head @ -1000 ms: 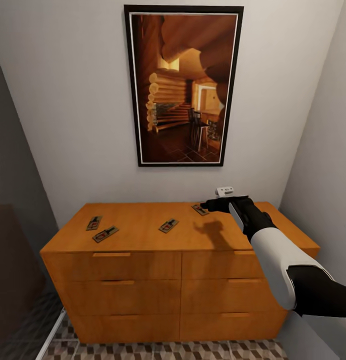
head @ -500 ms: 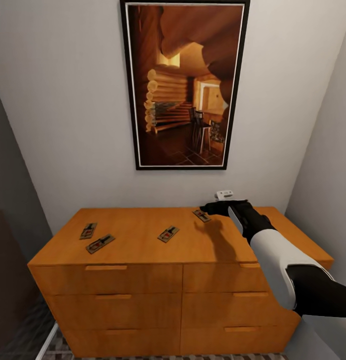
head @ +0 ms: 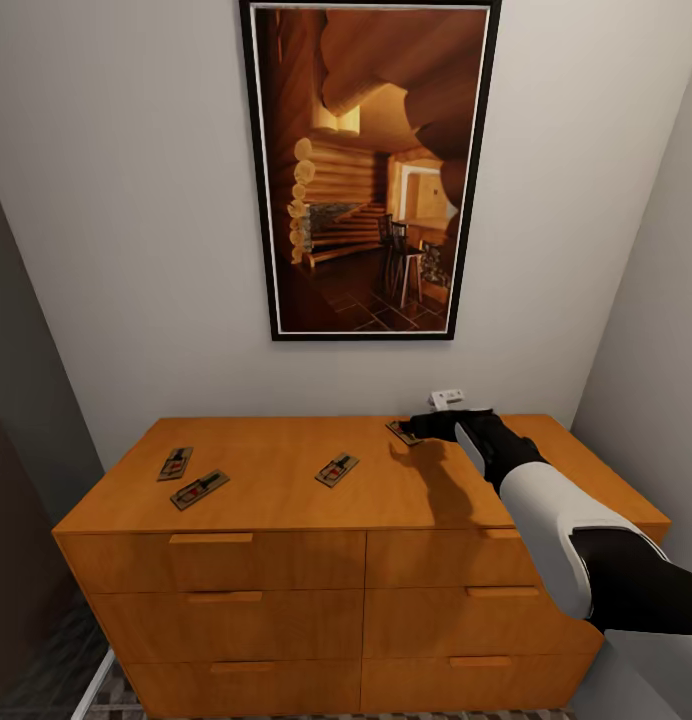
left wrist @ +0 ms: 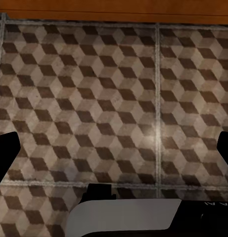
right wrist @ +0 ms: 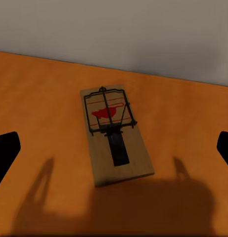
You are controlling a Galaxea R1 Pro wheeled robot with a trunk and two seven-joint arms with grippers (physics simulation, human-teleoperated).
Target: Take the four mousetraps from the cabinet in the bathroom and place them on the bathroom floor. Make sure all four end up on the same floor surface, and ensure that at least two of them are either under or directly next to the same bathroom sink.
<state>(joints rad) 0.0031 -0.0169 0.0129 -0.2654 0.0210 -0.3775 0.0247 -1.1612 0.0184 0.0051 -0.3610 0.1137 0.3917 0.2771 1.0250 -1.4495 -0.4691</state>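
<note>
Floor: the bathroom floor (left wrist: pixel 94 98) in the left wrist view has large square tiles printed with brown, beige and white cubes, split by pale grout lines.
Left gripper: the left gripper (left wrist: pixel 114 148) hangs over those tiles, its dark fingertips far apart at the picture's edges, jaws spread wide, holding nothing.
Cabinet: the cabinet (head: pixel 286 560) is smooth orange-brown wood with a flat top and two columns of drawers with bar handles.
Mousetraps: four flat tan boards with dark wire lie on the cabinet top: two at the left (head: pixel 174 463) (head: pixel 199 489), one mid (head: pixel 337 469), one at the back right (right wrist: pixel 116 133).
Right gripper: the right gripper (head: pixel 418 428) hovers just above the back-right mousetrap, fingers wide apart, empty.
Wall: a black-framed log-cabin picture (head: pixel 371 170) hangs on plain white plaster.
</note>
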